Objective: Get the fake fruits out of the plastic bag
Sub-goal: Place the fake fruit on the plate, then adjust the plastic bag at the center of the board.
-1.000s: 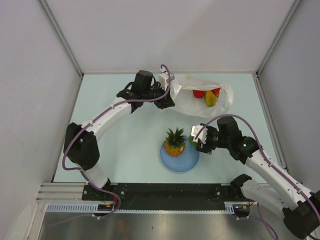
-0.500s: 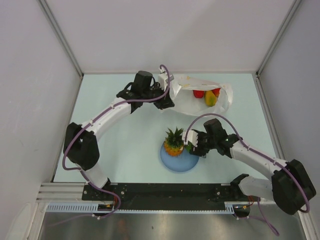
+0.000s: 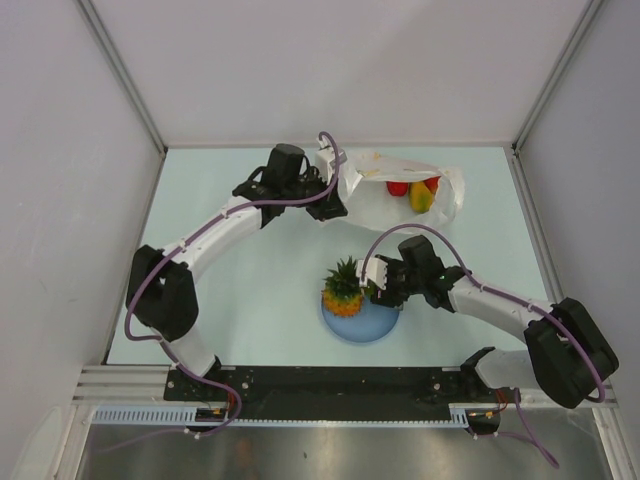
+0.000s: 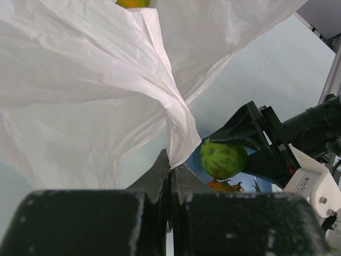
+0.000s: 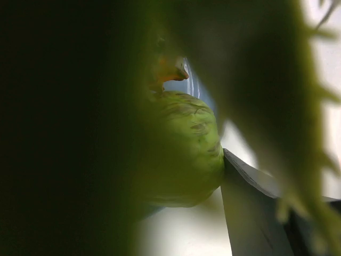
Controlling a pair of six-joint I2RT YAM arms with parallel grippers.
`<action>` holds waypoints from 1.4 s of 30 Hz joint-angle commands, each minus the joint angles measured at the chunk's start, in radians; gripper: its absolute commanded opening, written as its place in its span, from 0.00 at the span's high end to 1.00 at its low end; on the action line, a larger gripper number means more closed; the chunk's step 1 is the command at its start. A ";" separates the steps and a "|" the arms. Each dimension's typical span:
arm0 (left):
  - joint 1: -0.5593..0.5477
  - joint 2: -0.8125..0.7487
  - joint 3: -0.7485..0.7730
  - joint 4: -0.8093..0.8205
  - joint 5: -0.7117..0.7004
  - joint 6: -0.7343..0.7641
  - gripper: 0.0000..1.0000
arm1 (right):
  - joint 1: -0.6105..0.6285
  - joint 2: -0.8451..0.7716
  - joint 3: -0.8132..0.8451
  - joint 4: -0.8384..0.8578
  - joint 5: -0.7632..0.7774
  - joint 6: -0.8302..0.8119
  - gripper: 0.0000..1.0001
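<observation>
Over plate (image 3: 366,326), pineapple (image 3: 343,292) crowds right gripper's (image 3: 376,284) green apple (image 4: 223,158).

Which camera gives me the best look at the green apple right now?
The left wrist view: the green apple shows round and sharp. The right wrist view has it close but blurred, partly behind pineapple leaves. From the top it is almost hidden under the right tool.
</observation>
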 commanded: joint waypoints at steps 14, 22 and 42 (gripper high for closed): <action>0.030 0.021 0.039 0.048 0.043 -0.053 1.00 | -0.066 -0.115 0.006 -0.022 0.010 0.042 0.10; 0.065 0.048 0.066 0.092 0.118 -0.111 1.00 | -0.083 -0.191 0.078 -0.192 0.048 -0.022 0.09; 0.071 -0.022 0.168 -0.064 0.276 -0.064 1.00 | -0.232 0.250 0.552 0.258 0.154 0.502 0.48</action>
